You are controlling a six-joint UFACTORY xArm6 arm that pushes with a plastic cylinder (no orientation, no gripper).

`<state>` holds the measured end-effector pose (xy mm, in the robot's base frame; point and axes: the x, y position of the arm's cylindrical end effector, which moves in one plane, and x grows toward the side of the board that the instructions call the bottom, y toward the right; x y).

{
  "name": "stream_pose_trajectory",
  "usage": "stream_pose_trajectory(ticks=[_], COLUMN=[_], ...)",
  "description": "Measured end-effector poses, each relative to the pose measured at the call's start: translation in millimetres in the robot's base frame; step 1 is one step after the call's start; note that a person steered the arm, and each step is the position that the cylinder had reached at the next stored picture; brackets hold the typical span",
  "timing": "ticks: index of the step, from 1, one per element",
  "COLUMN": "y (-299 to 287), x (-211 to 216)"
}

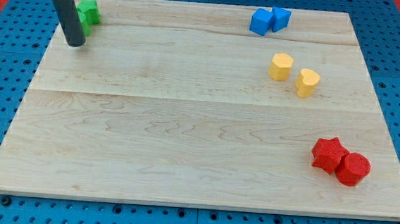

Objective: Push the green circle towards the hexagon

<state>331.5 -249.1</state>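
My tip (pixel 75 44) rests on the board near its top-left corner. Green blocks (pixel 89 10) sit just above and to the right of the tip, partly hidden behind the rod, so I cannot tell their shapes apart or whether the rod touches them. A yellow hexagon-like block (pixel 281 66) lies far off at the upper right, with a yellow heart-like block (pixel 307 82) just to its lower right.
Two blue blocks (pixel 261 21) (pixel 281 19) touch each other at the top edge, right of centre. A red star (pixel 328 153) and a rounded red block (pixel 353 168) sit together at the lower right. The wooden board (pixel 185 125) lies on a blue pegboard.
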Motion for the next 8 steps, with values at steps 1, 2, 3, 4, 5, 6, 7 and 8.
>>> stream_pose_trajectory(ticks=[1, 2, 3, 4, 5, 6, 7, 8], y=[-43.1, -43.9, -37.4, 32.9, 39.0, 41.5, 80.1, 118.2], x=[-4.1, -23.9, -34.3, -36.1, -56.7, -69.8, -69.9, -75.1])
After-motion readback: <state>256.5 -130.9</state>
